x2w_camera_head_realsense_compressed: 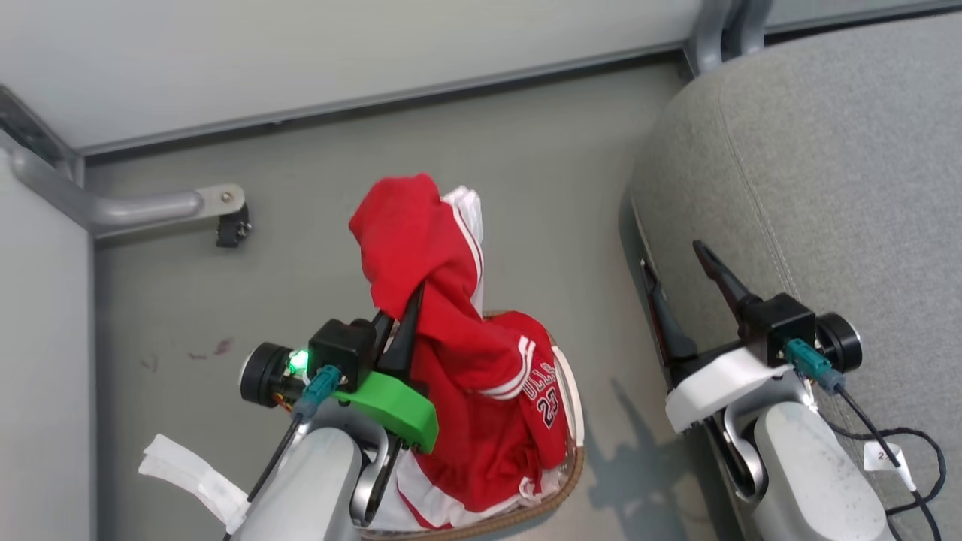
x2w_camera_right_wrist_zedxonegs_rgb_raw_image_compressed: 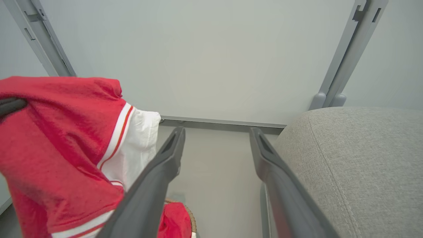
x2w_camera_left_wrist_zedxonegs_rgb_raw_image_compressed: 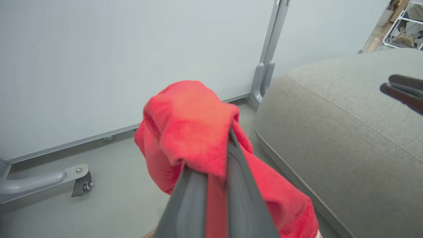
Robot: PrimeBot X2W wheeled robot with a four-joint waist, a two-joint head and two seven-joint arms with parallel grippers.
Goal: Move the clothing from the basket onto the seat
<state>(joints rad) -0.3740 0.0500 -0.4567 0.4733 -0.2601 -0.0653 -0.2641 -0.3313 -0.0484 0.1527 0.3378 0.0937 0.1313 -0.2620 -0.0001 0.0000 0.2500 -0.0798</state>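
Observation:
My left gripper [x2w_camera_head_realsense_compressed: 402,308] is shut on a bright red garment [x2w_camera_head_realsense_compressed: 409,240] with white stripe trim, lifted above the basket [x2w_camera_head_realsense_compressed: 560,481]. Red cloth bunches over the fingertips of this gripper [x2w_camera_left_wrist_zedxonegs_rgb_raw_image_compressed: 211,165] in the left wrist view. Below it a red jersey [x2w_camera_head_realsense_compressed: 518,398] with partly readable lettering and "23" lies in the basket, of which only the brown woven rim shows. The lifted red garment [x2w_camera_right_wrist_zedxonegs_rgb_raw_image_compressed: 62,132] hangs at the left of the right wrist view. My right gripper [x2w_camera_head_realsense_compressed: 676,267] stands open and empty at the left edge of the grey seat [x2w_camera_head_realsense_compressed: 827,173].
A grey metal frame leg with a caster [x2w_camera_head_realsense_compressed: 225,214] stands on the floor at the left. A pale partition wall [x2w_camera_head_realsense_compressed: 338,52] runs along the back. A post [x2w_camera_head_realsense_compressed: 714,34] rises by the seat's far corner. Bare floor [x2w_camera_head_realsense_compressed: 556,188] lies between basket and seat.

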